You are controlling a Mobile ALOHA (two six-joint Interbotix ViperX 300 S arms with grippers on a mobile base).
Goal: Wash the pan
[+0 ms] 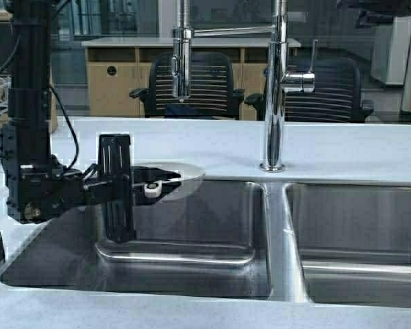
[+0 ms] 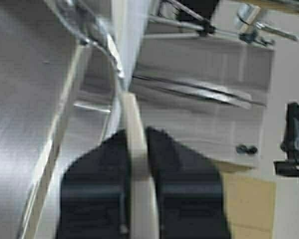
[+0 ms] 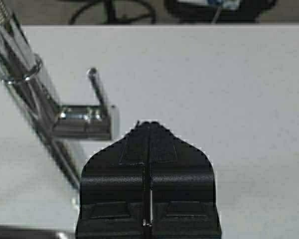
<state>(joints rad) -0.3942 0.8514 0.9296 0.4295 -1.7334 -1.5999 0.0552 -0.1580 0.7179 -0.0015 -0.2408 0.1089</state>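
Observation:
The white pan (image 1: 181,178) is held level over the back edge of the left sink basin (image 1: 192,240). Its handle's ring (image 1: 153,190) shows below the fingers. My left gripper (image 1: 155,181) is shut on the pan's handle. In the left wrist view the cream handle (image 2: 137,149) runs between the two black fingers (image 2: 97,184), and the pan's bowl is seen edge-on beyond them. My right gripper (image 3: 148,125) is shut and empty, held high over the white counter (image 3: 214,74) next to the faucet lever (image 3: 97,89).
A tall chrome faucet (image 1: 275,89) stands behind the divider, its spray head (image 1: 181,68) hanging over the left basin's back edge. The right basin (image 1: 356,233) lies to the right. White counter (image 1: 329,144) runs behind the sinks, with office chairs (image 1: 198,86) beyond it.

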